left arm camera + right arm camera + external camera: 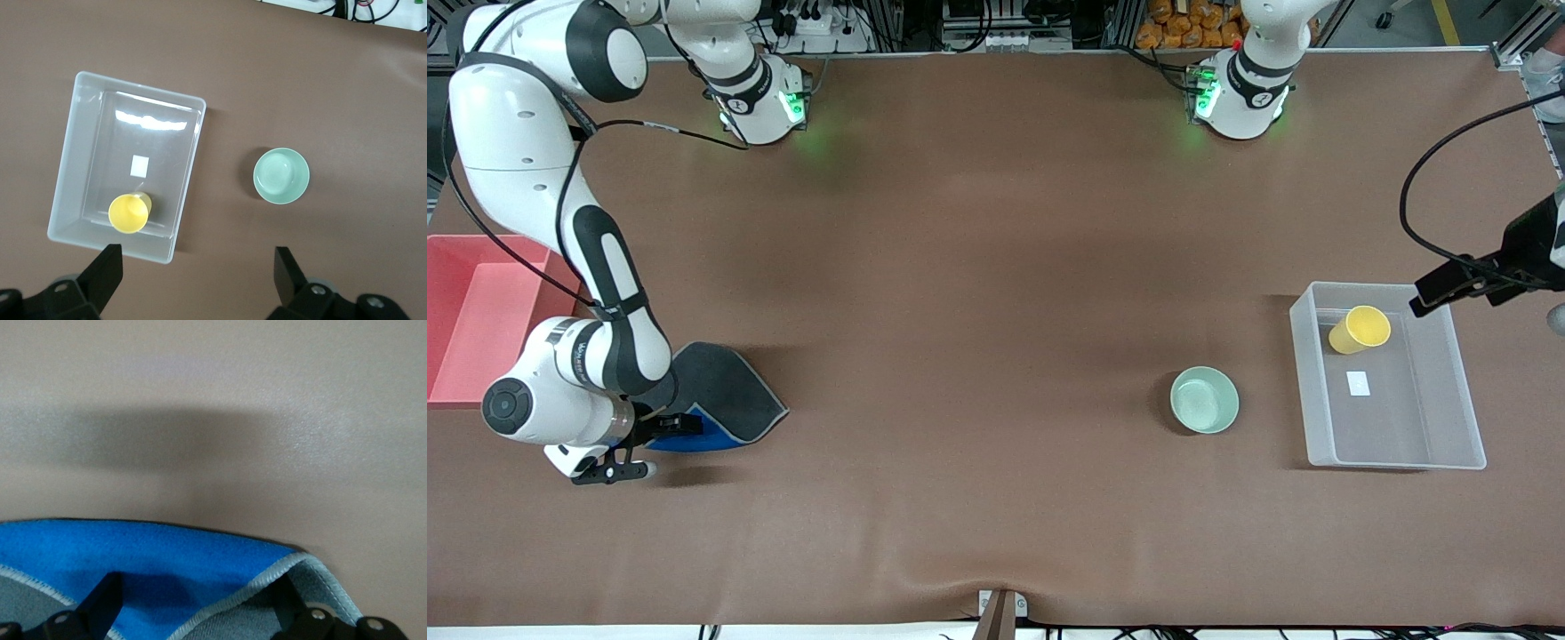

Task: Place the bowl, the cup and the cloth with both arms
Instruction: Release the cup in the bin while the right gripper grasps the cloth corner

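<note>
The cloth [720,396] lies low at the left of the frame, on the brown surface [960,311], dark grey with its bright blue underside turned up at the edge closest to the camera. The right claw [660,427] is down at that turned-up edge; in the right wrist view the blue fold [133,573] sits between its spread fingers [100,603], and I cannot tell whether they touch it. Just beside the right arm, at the left edge of the frame, stands a pink bin [480,311].

The bowl [1204,400] sits at the lower right of centre, upright and apart from everything. Next to it, toward the right edge, is a clear plastic tray [1458,391]. In the tray the yellow cup [1359,330] stands upright at the upper end, and a small white label [1358,382] is on the tray's floor.

The left claw [197,267] hangs high over the surface between tray and bowl, fingers wide open, holding nothing. Above the surface's upper edge I see equipment and cables.
</note>
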Controlling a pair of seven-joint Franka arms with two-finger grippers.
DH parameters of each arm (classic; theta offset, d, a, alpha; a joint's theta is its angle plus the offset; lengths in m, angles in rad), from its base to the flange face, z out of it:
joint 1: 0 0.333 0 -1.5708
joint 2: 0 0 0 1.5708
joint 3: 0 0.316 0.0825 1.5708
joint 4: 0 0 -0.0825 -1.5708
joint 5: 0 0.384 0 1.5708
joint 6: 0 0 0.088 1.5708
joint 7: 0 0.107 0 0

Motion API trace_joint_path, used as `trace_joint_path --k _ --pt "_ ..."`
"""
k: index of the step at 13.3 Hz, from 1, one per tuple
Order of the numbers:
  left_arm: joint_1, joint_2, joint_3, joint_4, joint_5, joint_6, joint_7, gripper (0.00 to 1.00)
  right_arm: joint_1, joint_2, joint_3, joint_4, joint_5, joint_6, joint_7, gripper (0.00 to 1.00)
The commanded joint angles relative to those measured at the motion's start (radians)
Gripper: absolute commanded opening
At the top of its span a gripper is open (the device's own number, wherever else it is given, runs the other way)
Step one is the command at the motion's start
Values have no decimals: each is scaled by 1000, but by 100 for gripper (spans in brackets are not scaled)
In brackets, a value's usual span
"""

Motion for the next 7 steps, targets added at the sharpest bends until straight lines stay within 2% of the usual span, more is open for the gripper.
trace_joint_path --k 1,2,3,7 --pt "11 -24 -17 -6 -4 -30 -33 100 -10 19 5 14 10 18 -3 50" --pt "11 -24 -17 -6 -4 -34 -32 100 -13 18 6 14 10 13 -4 12" --pt "11 -27 -17 -6 -4 -36 -32 100 -13 18 5 14 10 11 -6 0" --pt "11 -33 -17 -6 -4 -45 -27 100 -13 11 6 14 12 7 -7 0"
